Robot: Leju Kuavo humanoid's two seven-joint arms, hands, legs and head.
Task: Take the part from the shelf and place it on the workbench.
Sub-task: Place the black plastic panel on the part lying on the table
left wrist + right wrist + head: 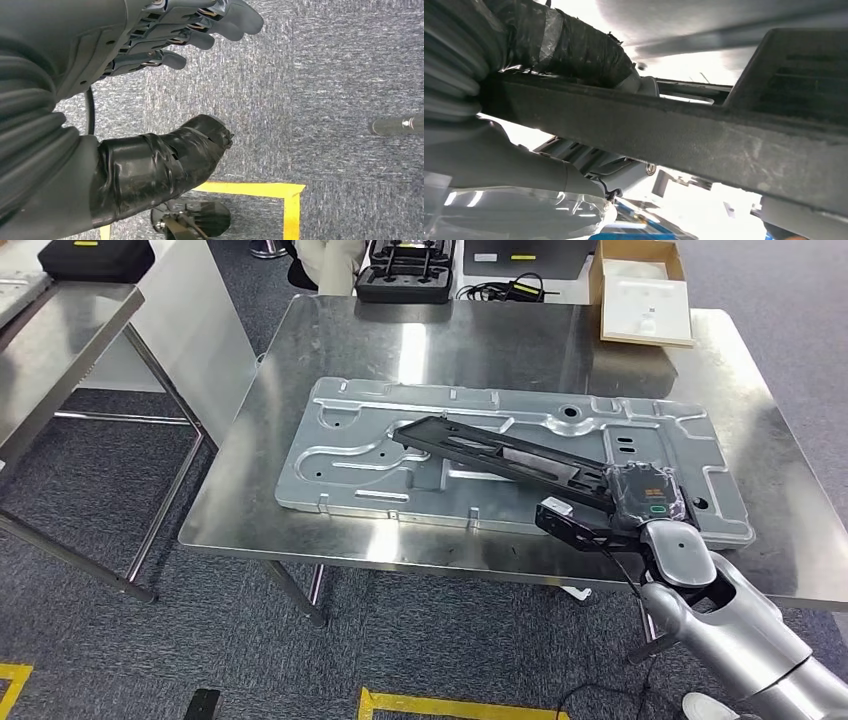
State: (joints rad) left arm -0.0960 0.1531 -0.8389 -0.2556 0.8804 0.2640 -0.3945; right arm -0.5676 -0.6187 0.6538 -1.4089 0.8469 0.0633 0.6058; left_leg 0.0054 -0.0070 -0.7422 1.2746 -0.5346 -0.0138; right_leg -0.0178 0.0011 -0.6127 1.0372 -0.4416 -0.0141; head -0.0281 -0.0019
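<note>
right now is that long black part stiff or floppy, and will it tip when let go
Probably stiff: the long black plastic part runs straight out from the right hand gripping one end, without sagging. Likely light, since one hand carries it. Released over the ribbed grey metal panel, it may rock on the ridges.

Taped thumb (574, 47) over dark part (684, 145) — probably gripped

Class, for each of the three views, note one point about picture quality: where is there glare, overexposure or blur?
Head view: sharp; ceiling lights glare off the steel workbench above the grey panel. Left wrist view: evenly lit carpet; the open left hand is in focus. Right wrist view: the background is blown out to white, and the black part held by the right hand looms close and soft.
</note>
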